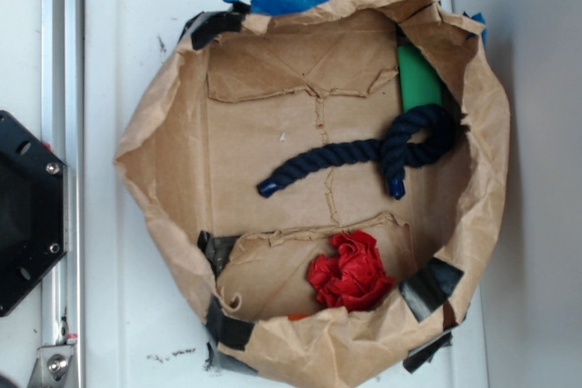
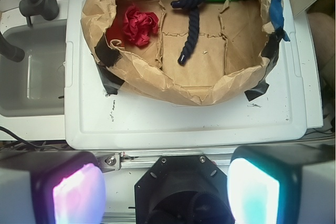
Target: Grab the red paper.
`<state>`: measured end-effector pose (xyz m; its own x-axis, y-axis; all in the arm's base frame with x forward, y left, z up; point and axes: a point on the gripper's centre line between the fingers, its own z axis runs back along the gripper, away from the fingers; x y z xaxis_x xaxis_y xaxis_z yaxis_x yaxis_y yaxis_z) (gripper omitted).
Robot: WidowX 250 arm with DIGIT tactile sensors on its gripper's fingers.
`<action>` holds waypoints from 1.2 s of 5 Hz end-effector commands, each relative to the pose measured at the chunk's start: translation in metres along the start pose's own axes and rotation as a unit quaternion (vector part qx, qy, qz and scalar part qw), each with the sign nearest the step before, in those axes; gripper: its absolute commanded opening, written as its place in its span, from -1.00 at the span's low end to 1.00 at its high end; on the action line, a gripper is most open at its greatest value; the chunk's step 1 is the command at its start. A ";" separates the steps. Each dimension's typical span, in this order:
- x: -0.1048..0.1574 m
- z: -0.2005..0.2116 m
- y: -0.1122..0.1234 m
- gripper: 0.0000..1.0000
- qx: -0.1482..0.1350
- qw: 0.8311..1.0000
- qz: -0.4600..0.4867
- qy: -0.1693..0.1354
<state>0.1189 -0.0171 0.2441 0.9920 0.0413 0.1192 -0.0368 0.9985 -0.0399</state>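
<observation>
**At least four things in a paper tray, claw well back from all of them**

At least four objects lie inside a brown paper tray (image 1: 150, 124) with crumpled, turned-up walls patched with black and blue tape. It sits on a white worktop (image 2: 184, 124).

A red paper (image 1: 350, 270), a small ruffled wad, rests on the tray floor close to one wall, near a taped corner. In the wrist view it shows at the upper left (image 2: 139, 25), just inside the tray's rim. Nothing lies on it or touches it.

A dark blue rope (image 1: 364, 154) curls across the middle of the tray, looped at one end. That loop lies against a green cylinder (image 1: 418, 77) tucked by the far wall. Both are well apart from the red wad, so I judge neither blocks a grab.

From the wrist view, the claw (image 2: 165, 190) hangs high and short of the tray, above the worktop's near edge. Its two fingers (image 2: 79, 195), lit pink and teal, stand wide apart: it is open and holds nothing.

My guess is that the raised wall beside the wad is the main obstacle; coming straight down from above would likely clear it best. A grey sink and faucet (image 2: 31, 3) stand off to one side.
</observation>
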 end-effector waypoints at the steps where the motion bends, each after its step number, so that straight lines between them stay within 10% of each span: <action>1: 0.000 0.000 0.000 1.00 0.000 1.000 0.000 0.000; 3: 0.089 -0.035 0.027 1.00 0.040 0.999 -0.001 0.004; 6: 0.113 -0.068 0.011 1.00 -0.007 0.980 -0.186 -0.069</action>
<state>0.2361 -0.0005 0.1770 0.9194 -0.3266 0.2193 0.3344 0.9424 0.0017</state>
